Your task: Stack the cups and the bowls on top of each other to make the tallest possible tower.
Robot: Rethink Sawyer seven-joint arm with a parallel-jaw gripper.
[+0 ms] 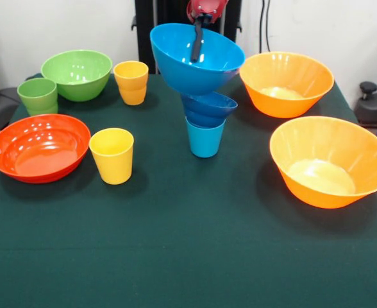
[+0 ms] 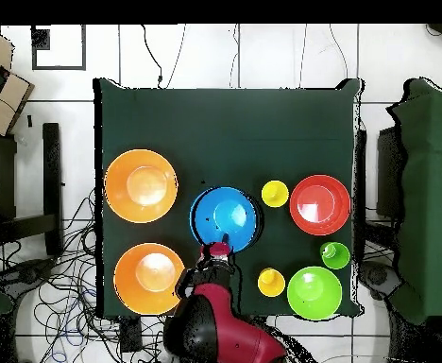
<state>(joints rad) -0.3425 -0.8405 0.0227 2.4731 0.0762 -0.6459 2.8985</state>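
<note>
The gripper (image 1: pixel 197 40) comes down from twelve o'clock in the front view, and its dark fingers (image 1: pixel 197 45) are clamped on the far rim of the medium light blue bowl (image 1: pixel 198 61), one finger reaching down inside against the inner wall. That bowl is tilted, its mouth tipped toward the camera, and it rests on the small dark blue bowl (image 1: pixel 209 108), which sits in the light blue cup (image 1: pixel 205 138) near the centre of the green counter (image 1: pixel 188 244); these three make the tower. At nine o'clock of it stand a yellow cup (image 1: pixel 112 155) and the red-orange bowl (image 1: pixel 40 147); at ten o'clock, another yellow cup (image 1: pixel 131 82), the green bowl (image 1: pixel 77 75) and green cup (image 1: pixel 38 96). Two orange bowls (image 1: pixel 286 83) sit at two and four o'clock.
</note>
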